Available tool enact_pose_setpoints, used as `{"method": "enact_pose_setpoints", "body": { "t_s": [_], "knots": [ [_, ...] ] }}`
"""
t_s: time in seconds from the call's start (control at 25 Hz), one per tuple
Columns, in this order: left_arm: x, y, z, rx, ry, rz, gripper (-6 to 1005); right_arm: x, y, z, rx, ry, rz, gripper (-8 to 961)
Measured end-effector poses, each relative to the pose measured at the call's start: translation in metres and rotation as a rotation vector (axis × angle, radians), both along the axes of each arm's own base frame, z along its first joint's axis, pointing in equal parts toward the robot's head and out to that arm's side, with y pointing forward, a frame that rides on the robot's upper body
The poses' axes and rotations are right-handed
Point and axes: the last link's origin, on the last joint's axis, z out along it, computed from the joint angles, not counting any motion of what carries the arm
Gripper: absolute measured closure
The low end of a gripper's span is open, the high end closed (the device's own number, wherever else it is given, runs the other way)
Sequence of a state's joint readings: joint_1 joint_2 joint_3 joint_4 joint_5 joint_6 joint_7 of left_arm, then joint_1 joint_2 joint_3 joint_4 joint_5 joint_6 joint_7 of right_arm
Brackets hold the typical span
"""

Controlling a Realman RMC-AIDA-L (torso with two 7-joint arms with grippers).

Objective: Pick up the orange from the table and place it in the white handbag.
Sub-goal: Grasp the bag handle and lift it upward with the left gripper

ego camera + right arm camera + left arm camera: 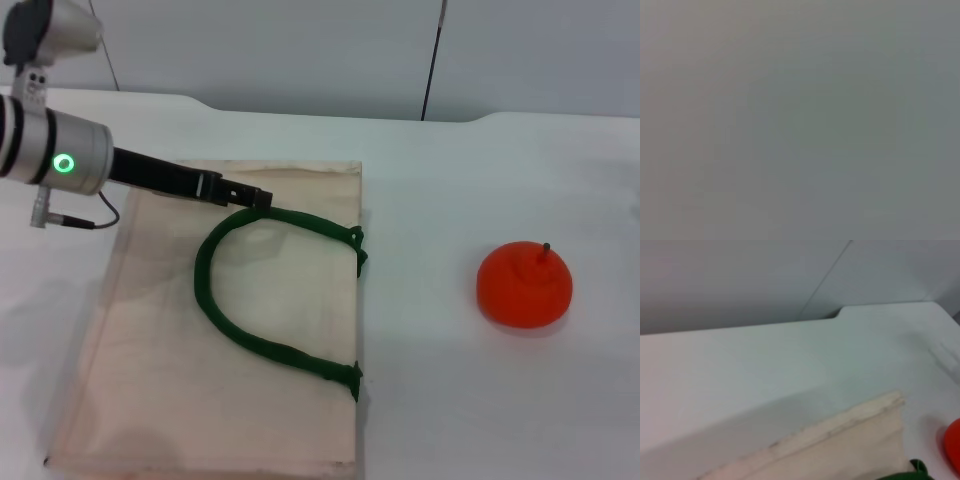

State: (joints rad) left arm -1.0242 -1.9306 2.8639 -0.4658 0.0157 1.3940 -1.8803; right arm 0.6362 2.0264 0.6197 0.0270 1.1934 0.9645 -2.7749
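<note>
Left gripper [262, 197] fingertips hover above the thick dark-green looped handle [245, 335] of the flat cream fabric handbag [150, 400], closure unclear; small bright orange [524, 284] sits well apart on white table [450, 400], so risk is the handle slipping and the bag staying flat and shut.

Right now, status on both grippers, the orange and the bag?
Left gripper above the green handle of the white handbag, which lies flat. Right gripper out of view. Orange untouched on the table, nothing between them.
</note>
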Motion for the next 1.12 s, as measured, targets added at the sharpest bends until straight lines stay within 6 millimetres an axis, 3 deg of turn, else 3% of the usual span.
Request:
{"method": "enact_pose_setpoints", "body": {
  "t_s": [0.68,1.12],
  "knots": [
    [-0.002,-0.001,-0.027,-0.039,0.054,0.000,215,-0.003,0.002,0.000,0.000,0.001,0.007,68],
    [-0.005,-0.001,-0.028,-0.037,0.064,0.017,256,-0.002,0.002,0.001,0.001,-0.003,0.005,69]
  ]
}}
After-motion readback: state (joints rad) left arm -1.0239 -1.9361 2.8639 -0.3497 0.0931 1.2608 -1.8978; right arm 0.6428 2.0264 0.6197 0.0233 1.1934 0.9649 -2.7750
